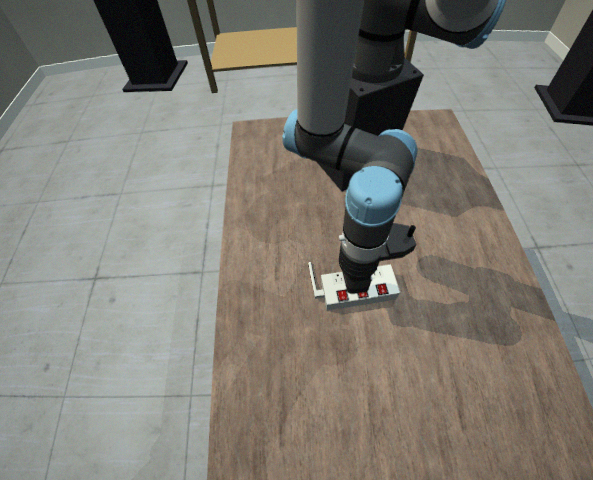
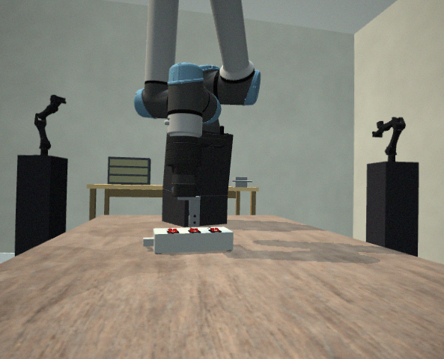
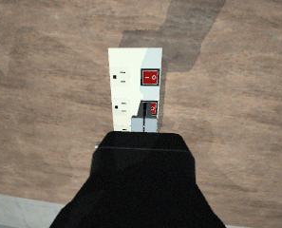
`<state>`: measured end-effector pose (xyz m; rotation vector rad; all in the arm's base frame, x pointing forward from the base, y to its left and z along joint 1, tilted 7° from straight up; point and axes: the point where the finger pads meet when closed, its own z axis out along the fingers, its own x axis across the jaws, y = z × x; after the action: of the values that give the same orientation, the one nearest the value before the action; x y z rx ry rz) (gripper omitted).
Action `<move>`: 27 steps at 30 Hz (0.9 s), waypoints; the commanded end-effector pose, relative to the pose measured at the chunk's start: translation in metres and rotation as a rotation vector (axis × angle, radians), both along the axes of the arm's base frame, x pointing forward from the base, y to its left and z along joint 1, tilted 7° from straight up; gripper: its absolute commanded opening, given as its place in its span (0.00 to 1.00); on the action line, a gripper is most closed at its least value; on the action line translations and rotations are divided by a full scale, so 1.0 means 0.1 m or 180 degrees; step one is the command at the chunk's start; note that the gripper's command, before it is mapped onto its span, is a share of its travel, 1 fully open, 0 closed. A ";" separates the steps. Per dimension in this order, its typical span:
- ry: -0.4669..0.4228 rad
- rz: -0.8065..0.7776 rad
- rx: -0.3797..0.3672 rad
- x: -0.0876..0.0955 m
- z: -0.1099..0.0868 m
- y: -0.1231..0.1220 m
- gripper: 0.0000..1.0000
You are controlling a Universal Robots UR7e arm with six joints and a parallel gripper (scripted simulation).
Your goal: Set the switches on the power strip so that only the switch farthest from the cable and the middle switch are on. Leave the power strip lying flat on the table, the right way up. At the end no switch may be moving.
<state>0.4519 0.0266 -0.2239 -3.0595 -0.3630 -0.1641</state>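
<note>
Matt white plastic power strip (image 1: 361, 289) with glossy red switches (image 3: 150, 77) on a rough-grained wooden table (image 1: 368, 392).

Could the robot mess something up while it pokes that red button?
Maybe, in two ways. The shut gripper is right over the middle switch, with red switches close on both sides, so a small slip might flip a neighbour by mistake. Also, the power strip just lies loose on the table, so a slanted push could slide or tip it.
</note>
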 end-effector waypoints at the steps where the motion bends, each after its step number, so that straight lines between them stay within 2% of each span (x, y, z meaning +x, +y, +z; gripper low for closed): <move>1: -0.0004 0.0000 -0.0001 0.00 0.00 0.00 0.00; 27: -0.0004 0.0000 -0.0001 0.01 -0.06 0.00 0.00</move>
<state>0.4524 0.0269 -0.2292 -3.0596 -0.3631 -0.1639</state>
